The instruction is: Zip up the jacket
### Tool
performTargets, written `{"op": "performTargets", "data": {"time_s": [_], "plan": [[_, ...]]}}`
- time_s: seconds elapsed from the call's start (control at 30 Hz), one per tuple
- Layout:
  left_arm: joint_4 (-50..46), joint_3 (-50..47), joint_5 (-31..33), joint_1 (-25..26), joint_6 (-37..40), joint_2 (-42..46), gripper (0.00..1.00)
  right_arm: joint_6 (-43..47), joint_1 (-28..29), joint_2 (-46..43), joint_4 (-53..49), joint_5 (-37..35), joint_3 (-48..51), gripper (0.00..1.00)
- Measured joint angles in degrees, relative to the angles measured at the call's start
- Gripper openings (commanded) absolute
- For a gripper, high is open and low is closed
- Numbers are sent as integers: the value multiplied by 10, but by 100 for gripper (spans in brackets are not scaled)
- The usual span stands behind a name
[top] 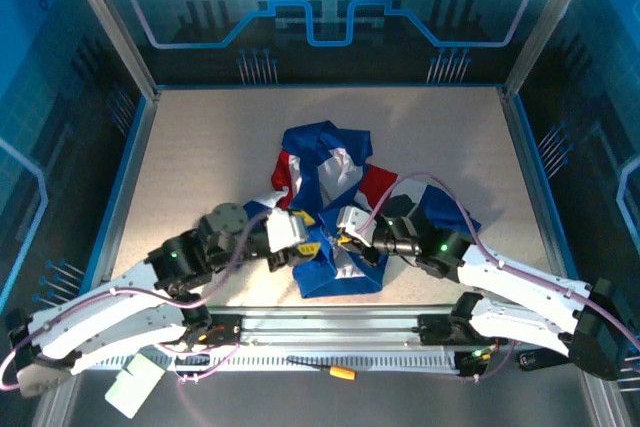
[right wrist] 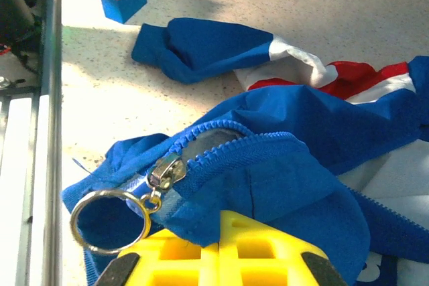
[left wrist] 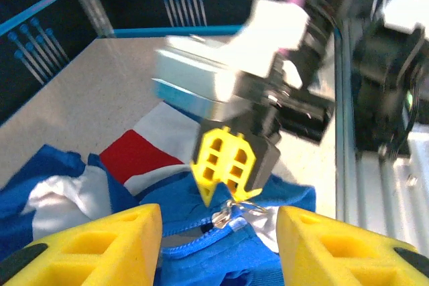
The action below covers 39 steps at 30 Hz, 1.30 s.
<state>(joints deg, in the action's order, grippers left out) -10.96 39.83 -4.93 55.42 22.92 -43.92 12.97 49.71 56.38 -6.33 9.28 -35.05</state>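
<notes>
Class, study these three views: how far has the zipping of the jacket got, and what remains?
Done: the right end effector is shut on the jacket beside the slider. In hand: the open left end effector straddles the slider, not yet gripping it. Left: the whole pull; the slider sits near the hem and the white lining shows.

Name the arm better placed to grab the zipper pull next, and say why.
Left. The left gripper is open and faces the zipper pull and its ring, which lie just ahead between its fingers. The right gripper is shut on the jacket beside the pull, so it looks occupied.
</notes>
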Motion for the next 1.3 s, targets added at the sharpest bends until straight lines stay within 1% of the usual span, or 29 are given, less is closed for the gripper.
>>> {"op": "performTargets", "data": {"time_s": [0.1,0.2,0.23,0.4,0.5,0.6,0.77,0.87,1.3], "plan": [[6,0,36,34,88,-30,49,-6,-7,4,-16,17,-15,0],[17,0,59,52,158,-46,49,-10,-12,6,-29,30,-25,0],[20,0,63,56,175,-49,49,-10,-13,7,-31,33,-26,0],[43,-4,99,83,248,-51,39,-15,-22,7,-43,49,-28,0],[73,-24,128,111,280,-48,37,-17,-26,11,-44,54,-29,0],[97,-53,155,130,302,-47,42,-22,-29,17,-44,60,-30,0],[122,-93,185,134,322,-42,41,-27,-32,26,-46,64,-36,0],[134,-101,192,134,330,-42,41,-30,-33,29,-47,65,-41,0],[196,-120,207,134,359,-96,47,-40,-37,50,-49,80,-52,0]]}}
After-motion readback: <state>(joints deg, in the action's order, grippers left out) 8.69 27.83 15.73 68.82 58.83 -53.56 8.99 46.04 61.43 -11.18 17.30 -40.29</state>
